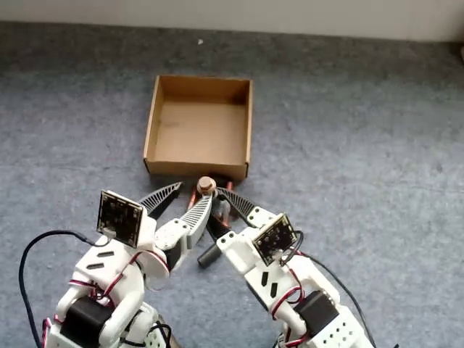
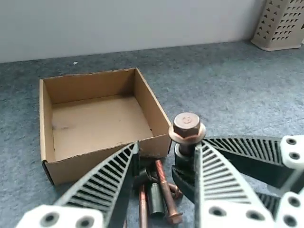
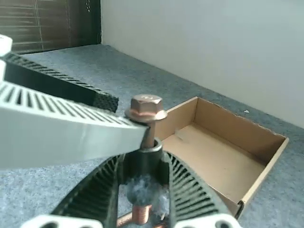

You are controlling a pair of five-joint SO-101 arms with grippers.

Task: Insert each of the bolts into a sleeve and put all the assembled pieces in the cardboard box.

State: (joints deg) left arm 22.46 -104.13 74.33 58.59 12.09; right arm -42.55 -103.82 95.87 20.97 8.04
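Observation:
My right gripper (image 3: 143, 167) is shut on a black sleeve (image 3: 142, 157), held upright just in front of the cardboard box (image 1: 199, 134). A copper bolt (image 3: 147, 108) stands in the sleeve with its head and part of the shank above it. My left gripper (image 2: 166, 149) is open, and its white finger (image 3: 71, 142) touches the bolt's shank under the head (image 2: 188, 126). On the carpet between the left gripper's fingers lie loose bolts (image 2: 164, 190) and a loose sleeve (image 2: 156, 200). Another black sleeve (image 1: 208, 255) lies between the two arms. The box (image 2: 95, 123) has nothing in it.
Grey carpet covers the whole work surface. A beige perforated basket (image 2: 280, 23) stands far off to the box's right by the pale wall. Both arms crowd the strip in front of the box; open carpet lies on either side of it.

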